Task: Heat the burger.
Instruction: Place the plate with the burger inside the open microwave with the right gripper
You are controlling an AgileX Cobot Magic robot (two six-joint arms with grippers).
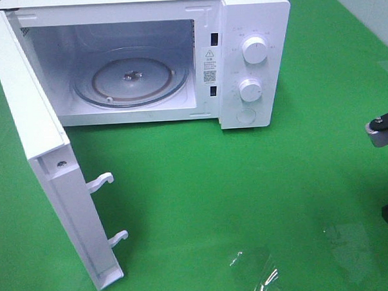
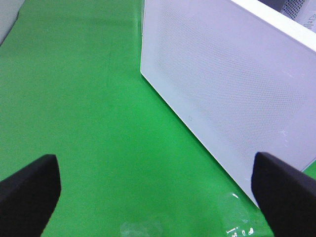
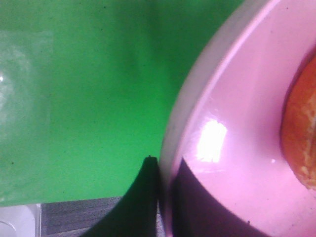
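Note:
The burger [image 3: 301,133] shows only in the right wrist view, as an edge of its golden-brown bun lying on the pink plate [image 3: 237,98]. My right gripper [image 3: 165,197] is shut on the plate's rim, one finger outside the rim and one finger [image 3: 197,202] on the plate's inner surface. Burger and plate are out of the exterior view; only parts of the right arm [image 1: 383,129] show at its right edge. My left gripper [image 2: 158,197] is open and empty above the green cloth, beside the outer face of the microwave door [image 2: 227,84].
The white microwave [image 1: 253,27] stands at the back with its door [image 1: 46,158] swung wide open to the left. Its glass turntable [image 1: 130,80] is bare. Two knobs [image 1: 254,51] are on its right panel. A shiny clear patch [image 1: 254,272] lies on the green cloth at the front.

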